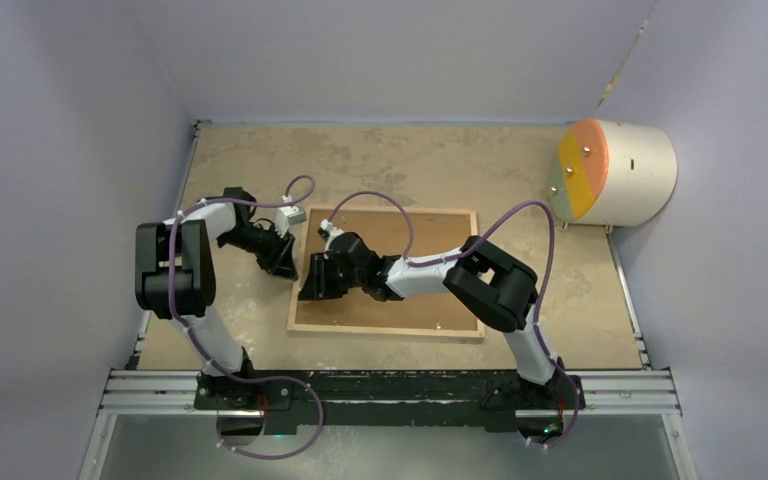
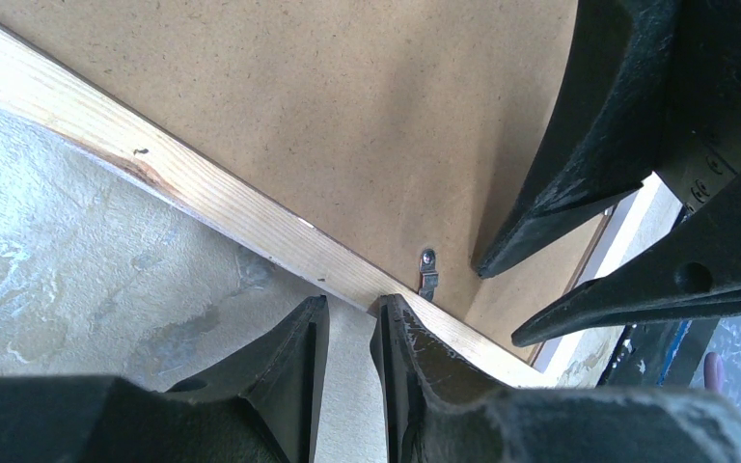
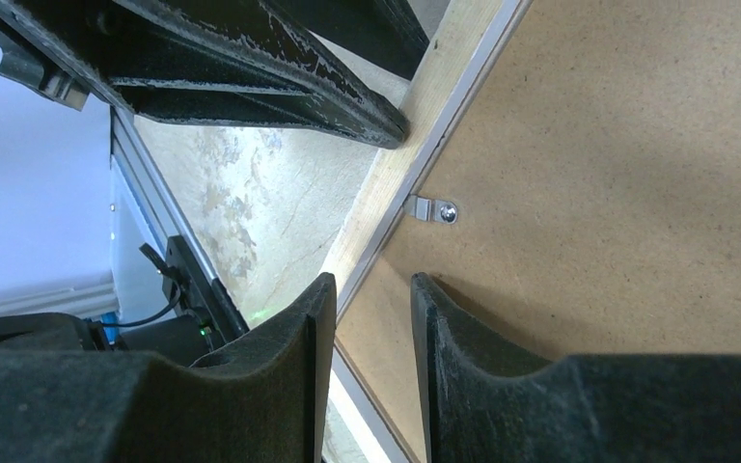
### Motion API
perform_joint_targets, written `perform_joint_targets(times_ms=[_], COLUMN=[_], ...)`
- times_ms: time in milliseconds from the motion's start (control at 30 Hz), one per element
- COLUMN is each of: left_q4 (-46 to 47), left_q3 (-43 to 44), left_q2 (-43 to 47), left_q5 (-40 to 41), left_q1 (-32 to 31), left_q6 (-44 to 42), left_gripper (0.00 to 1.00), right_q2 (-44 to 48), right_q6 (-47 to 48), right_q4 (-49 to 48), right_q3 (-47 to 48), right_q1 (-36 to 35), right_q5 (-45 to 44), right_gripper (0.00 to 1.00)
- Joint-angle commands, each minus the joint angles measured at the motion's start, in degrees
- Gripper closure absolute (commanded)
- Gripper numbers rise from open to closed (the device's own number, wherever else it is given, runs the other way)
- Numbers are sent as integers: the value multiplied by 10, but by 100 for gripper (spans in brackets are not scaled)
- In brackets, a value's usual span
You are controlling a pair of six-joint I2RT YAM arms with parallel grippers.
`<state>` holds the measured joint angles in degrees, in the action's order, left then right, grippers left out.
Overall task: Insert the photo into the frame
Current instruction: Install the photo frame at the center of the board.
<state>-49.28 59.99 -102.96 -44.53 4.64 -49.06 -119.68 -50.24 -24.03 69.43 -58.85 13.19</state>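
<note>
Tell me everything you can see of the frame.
The frame is a rectangle with a thin light-wood rim, lying flat and face down on the table. A brown backing board fills it, with a pale strip along the rim's inner edge and a small metal clip screwed on there. Both grippers meet at its left side: the left gripper, jaws narrowly parted, sits at the rim; the right gripper, jaws open, is over board and rim.

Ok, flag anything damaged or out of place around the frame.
The frame has a small dark nick or knot near its wooden rail's outer edge, left wrist view. Otherwise it lies flat with the backing board in place; nothing spilled.
</note>
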Motion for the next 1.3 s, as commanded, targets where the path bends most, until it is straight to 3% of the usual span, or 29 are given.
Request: perform_joint_targets(times_ms=[0, 567, 967, 1267], left_q4=[7, 4, -1, -26], left_q3=[-11, -12, -11, 20], left_q2=[-4, -2, 0, -4], left_q5=[16, 15, 19, 9], left_q1=[0, 0, 0, 18], left_q6=[-26, -31, -36, -42], left_gripper=[72, 73, 73, 73], right_q2=[-25, -47, -31, 43], right_q6=[13, 23, 14, 12], right_q4=[12, 26, 8, -15], right_q3=[23, 41, 34, -15], right_q1=[0, 0, 1, 29], right_q5=[-24, -108, -59, -3], right_gripper=[63, 72, 73, 64])
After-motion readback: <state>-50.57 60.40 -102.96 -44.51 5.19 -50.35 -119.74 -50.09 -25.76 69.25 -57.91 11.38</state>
